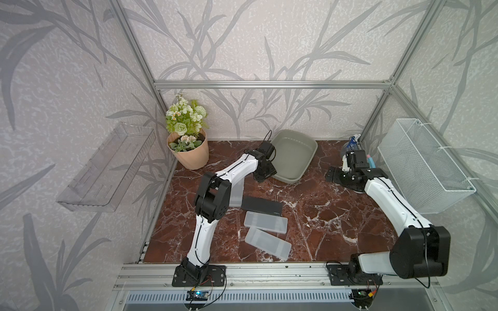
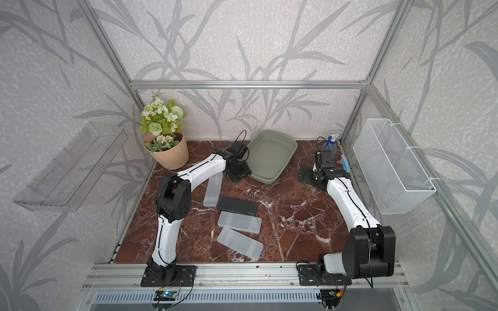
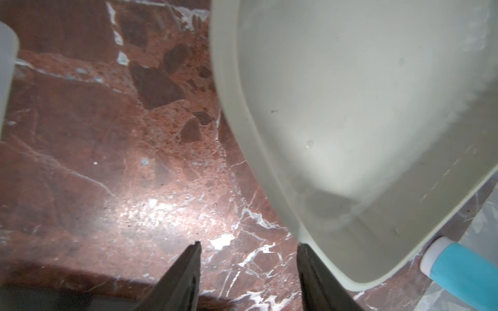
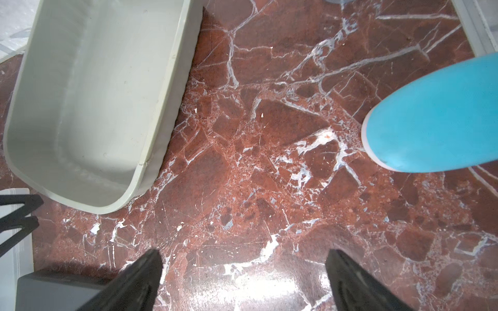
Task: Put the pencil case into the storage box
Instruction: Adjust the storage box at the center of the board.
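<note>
Hovering at the near-left corner of the storage box [image 1: 293, 157], my left claw [image 3: 249, 243] hangs with its jaws apart and nothing between them but the red marble table [image 3: 107, 161], one finger just beside the box's rim. Read the table as a clock with twelve at the back wall: the grey-green box sits at twelve, a shade toward one. Both top views and both wrist views show its floor bare, so nothing is stowed. Out on the marble lie a frosted case [image 2: 213, 192] just left of centre, partly under my left arm. A black case [image 1: 262, 206] lies at the centre beside it, then a second frosted case [image 1: 265, 221] and a third frosted case [image 1: 268, 243] stepping down toward six. That makes four pencil cases in all, flat on the table and apart from the box. My right claw [image 4: 244, 255] waits at about two o'clock, jaws spread wide and empty. It hangs over bare marble between the box and a blue-capped item [image 4: 436, 115] that I cannot identify. A spray bottle [image 2: 330, 142] stands behind it in the far corner, and a potted bouquet [image 1: 190, 154] occupies eleven. By my reckoning the job is at its very start: nothing gripped, nothing delivered. What is left is the whole of it. I must reach a case, likely the frosted one nearest my left claw, close across its narrow width, lift it over the flared rim and set it down inside.
</note>
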Controlling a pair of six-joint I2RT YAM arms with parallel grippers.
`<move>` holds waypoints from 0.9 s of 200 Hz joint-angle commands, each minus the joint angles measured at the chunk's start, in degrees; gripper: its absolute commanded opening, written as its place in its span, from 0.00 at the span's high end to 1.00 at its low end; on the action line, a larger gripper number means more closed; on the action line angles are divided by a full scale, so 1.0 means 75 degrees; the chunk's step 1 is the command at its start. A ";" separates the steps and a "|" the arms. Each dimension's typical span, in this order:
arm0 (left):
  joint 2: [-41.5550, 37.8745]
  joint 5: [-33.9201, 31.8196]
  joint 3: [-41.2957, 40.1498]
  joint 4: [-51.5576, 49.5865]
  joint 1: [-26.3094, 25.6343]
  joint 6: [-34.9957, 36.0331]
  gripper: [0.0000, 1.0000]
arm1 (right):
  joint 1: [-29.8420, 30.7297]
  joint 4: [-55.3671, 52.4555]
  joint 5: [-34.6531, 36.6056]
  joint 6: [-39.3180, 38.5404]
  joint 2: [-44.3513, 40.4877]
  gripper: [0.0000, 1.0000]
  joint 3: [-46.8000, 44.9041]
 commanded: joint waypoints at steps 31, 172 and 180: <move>0.0481 -0.0327 0.1176 -0.0611 -0.0230 -0.0553 0.39 | 0.0047 -0.0068 0.0102 -0.0029 -0.0303 0.01 -0.0305; 0.2562 -0.0048 0.3900 -0.1492 -0.0149 0.0118 0.90 | 0.0039 -0.0160 0.0266 0.0095 0.0184 0.01 -0.0089; 0.2527 -0.0065 0.3900 -0.1575 -0.0103 0.0302 1.00 | 0.0039 -0.0154 0.0267 0.0148 0.0191 0.01 -0.0111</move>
